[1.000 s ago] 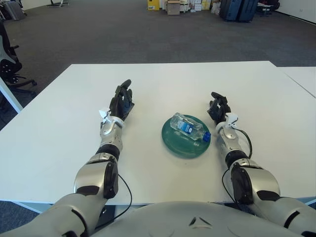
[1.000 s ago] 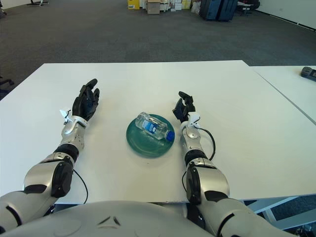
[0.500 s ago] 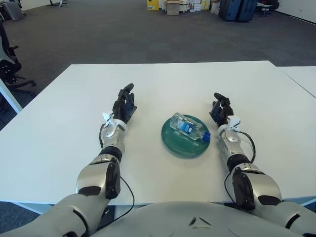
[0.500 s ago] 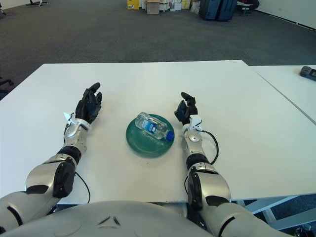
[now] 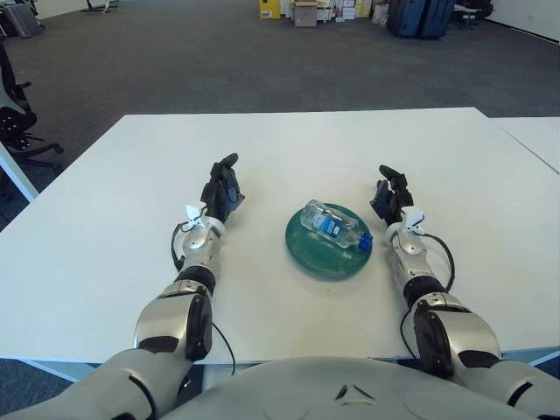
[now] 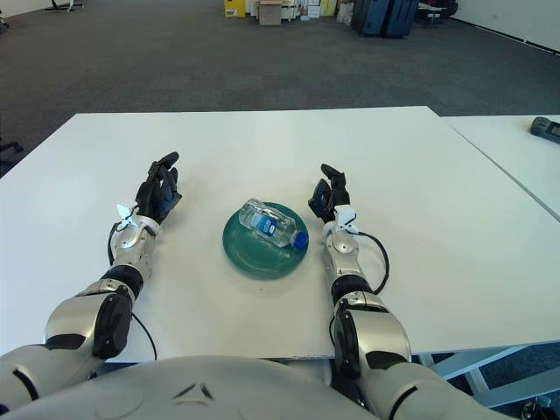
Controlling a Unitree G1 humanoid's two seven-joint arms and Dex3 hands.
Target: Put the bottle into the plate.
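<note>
A clear plastic bottle [image 5: 333, 226] with a blue label and blue cap lies on its side in a round green plate [image 5: 328, 256] at the middle of the white table. My left hand [image 5: 221, 187] is held above the table to the left of the plate, fingers spread and holding nothing. My right hand [image 5: 388, 192] is held above the table just right of the plate, fingers relaxed and holding nothing. Neither hand touches the bottle or the plate.
The white table [image 5: 105, 201] stretches wide on both sides. A second white table [image 5: 538, 140] adjoins on the right, with a dark object [image 6: 546, 128] on it. Office chairs [image 5: 16, 114] stand far left; boxes and cases [image 5: 350, 10] stand at the back.
My left hand has lowered a little. My right hand has shifted slightly. The bottle and plate have not moved.
</note>
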